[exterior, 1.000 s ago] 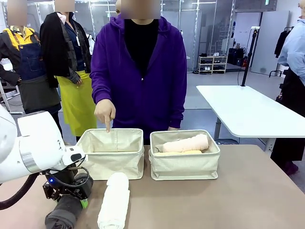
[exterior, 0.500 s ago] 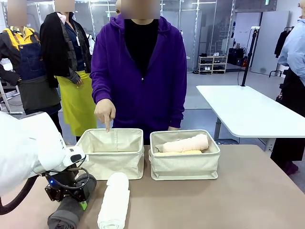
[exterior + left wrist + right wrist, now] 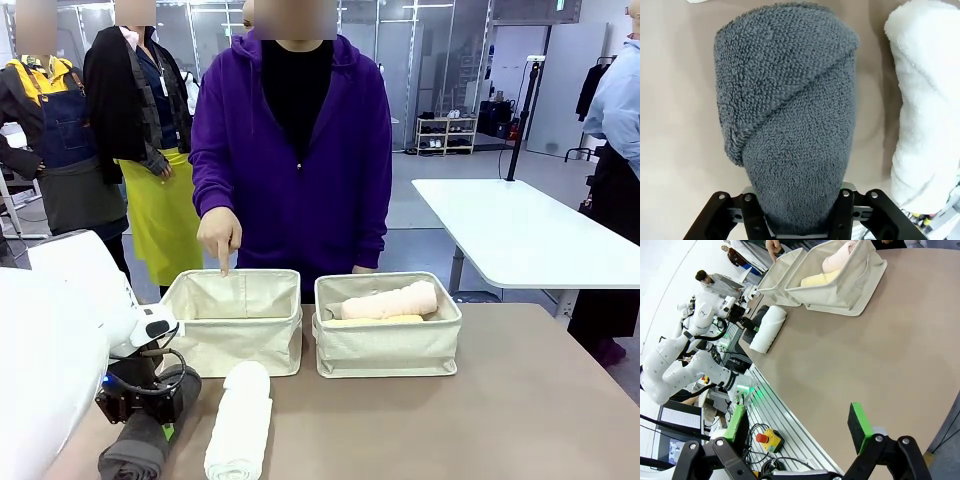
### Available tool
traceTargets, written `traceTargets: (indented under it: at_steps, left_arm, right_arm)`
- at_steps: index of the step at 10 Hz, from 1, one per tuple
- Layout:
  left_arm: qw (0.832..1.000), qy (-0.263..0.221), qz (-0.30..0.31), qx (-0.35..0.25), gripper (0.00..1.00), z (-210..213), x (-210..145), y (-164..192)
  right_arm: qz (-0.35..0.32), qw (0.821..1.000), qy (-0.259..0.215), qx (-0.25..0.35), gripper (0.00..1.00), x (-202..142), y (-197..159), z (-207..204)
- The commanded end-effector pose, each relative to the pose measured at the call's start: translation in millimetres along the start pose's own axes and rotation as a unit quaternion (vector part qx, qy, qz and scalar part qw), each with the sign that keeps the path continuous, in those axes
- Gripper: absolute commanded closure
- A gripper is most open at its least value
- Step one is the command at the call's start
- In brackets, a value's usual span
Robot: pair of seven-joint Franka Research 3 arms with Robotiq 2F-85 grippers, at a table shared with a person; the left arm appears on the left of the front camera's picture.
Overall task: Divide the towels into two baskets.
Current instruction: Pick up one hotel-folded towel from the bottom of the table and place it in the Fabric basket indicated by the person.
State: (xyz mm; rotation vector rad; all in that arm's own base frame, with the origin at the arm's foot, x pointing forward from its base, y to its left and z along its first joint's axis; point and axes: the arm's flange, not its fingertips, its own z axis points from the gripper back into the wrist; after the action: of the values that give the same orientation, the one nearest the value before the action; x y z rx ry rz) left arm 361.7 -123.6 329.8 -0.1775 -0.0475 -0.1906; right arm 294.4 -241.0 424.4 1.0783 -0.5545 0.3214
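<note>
Pinched around its middle by the left pincer point(image 3: 801, 212), the dark grey towel point(image 3: 790, 100) lay on the surface point(image 3: 865, 350) beside the white towel point(image 3: 925, 110), and a lift could let it sag, unroll or slip short of the empty basket point(image 3: 235, 345); the right pincer point(image 3: 799, 422) hung spread.

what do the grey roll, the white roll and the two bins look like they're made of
The dark grey towel looks like terry cloth: matte, dense looped pile. The white towel seems the same terry, fluffy and nubbly. The left basket and right basket look like cream canvas or similar woven fabric, matte, with soft creased walls and folded rims; exact fibre unclear.
</note>
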Motion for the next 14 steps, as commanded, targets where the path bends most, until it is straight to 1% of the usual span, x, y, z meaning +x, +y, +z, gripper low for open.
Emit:
traceTargets:
  at_steps: [1, 4, 5, 6, 7, 8, 9, 10, 11, 12, 13, 14]
  left_arm:
    - [1.0, -0.004, -0.002, 0.0, 0.77, -2, 2, 1]
    - [1.0, -0.004, -0.002, 0.0, 0.77, -2, 2, 1]
    - [1.0, 0.0, -0.001, 0.0, 0.68, 0, 0, 0]
    - [0.998, -0.002, -0.056, 0.017, 0.69, 19, 2, -4]
    - [0.995, 0.013, -0.099, 0.028, 0.69, 36, 1, -9]
    - [0.99, 0.036, -0.128, 0.038, 0.69, 50, 1, -15]
    - [0.985, 0.044, -0.164, 0.028, 0.69, 67, 0, -22]
    - [0.977, 0.04, -0.208, 0.031, 0.69, 85, -1, -29]
    - [0.962, 0.017, -0.271, 0.038, 0.69, 106, 0, -40]
    - [0.937, -0.024, -0.343, 0.057, 0.69, 123, 3, -50]
    - [0.908, -0.054, -0.408, 0.079, 0.69, 141, 7, -62]
    - [0.865, -0.075, -0.483, 0.114, 0.69, 155, 14, -70]
  right_arm:
    - [-0.005, 1.0, -0.007, 0.004, 0.0, 0, 5, 0]
    - [-0.005, 1.0, -0.007, 0.004, 0.0, 0, 5, 0]
    - [-0.005, 1.0, -0.007, 0.004, 0.0, 0, 5, 0]
    - [-0.005, 1.0, -0.007, 0.004, 0.0, 0, 5, 0]
    - [-0.005, 1.0, -0.007, 0.004, 0.0, 0, 5, 0]
    - [-0.005, 1.0, -0.007, 0.004, 0.0, 0, 5, 0]
    - [-0.005, 1.0, -0.007, 0.004, 0.0, 0, 5, 0]
    - [-0.005, 1.0, -0.007, 0.004, 0.0, 0, 5, 0]
    - [-0.005, 1.0, -0.007, 0.004, 0.0, 0, 5, 0]
    - [-0.005, 1.0, -0.007, 0.004, 0.0, 0, 5, 0]
    - [-0.005, 1.0, -0.007, 0.004, 0.0, 0, 5, 0]
    - [-0.005, 1.0, -0.007, 0.004, 0.0, 0, 5, 0]
